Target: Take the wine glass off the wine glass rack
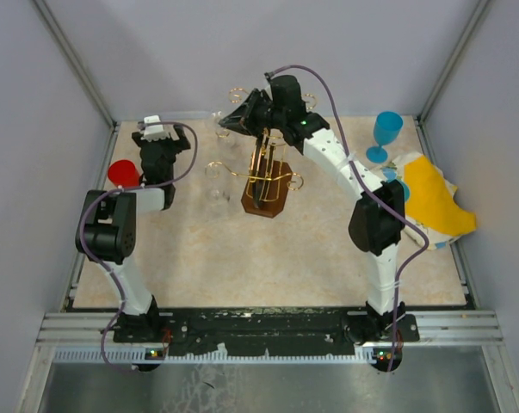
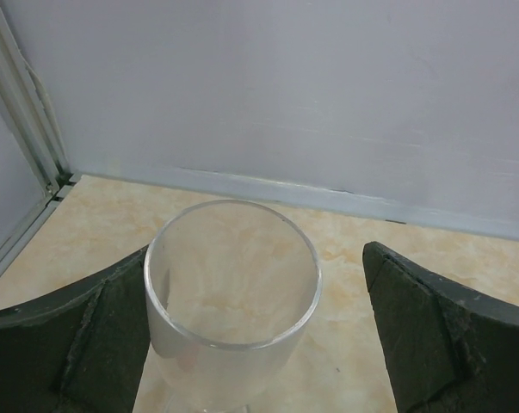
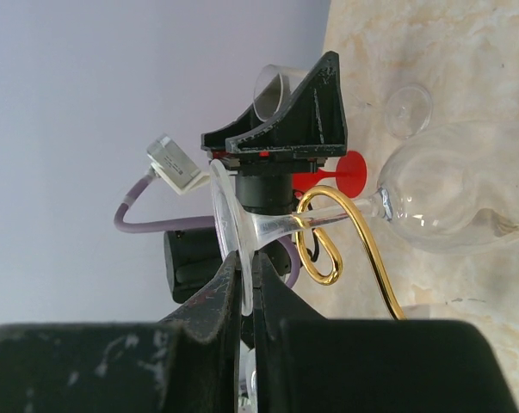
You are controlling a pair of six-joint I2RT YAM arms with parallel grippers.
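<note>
Left hand (image 2: pixel 257 258) spread wide, right hand (image 3: pixel 246 274) clamped (arm raised)

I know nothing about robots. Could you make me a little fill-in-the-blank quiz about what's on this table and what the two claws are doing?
1. The right gripper is shut on the foot of a hanging wine glass whose stem rests in a ____ hook of the wine glass rack.
2. The left gripper stands ____ around an upright clear glass.
3. Beside the yellow cloth stands a ____ goblet.
Missing words: gold; open; blue.
</note>
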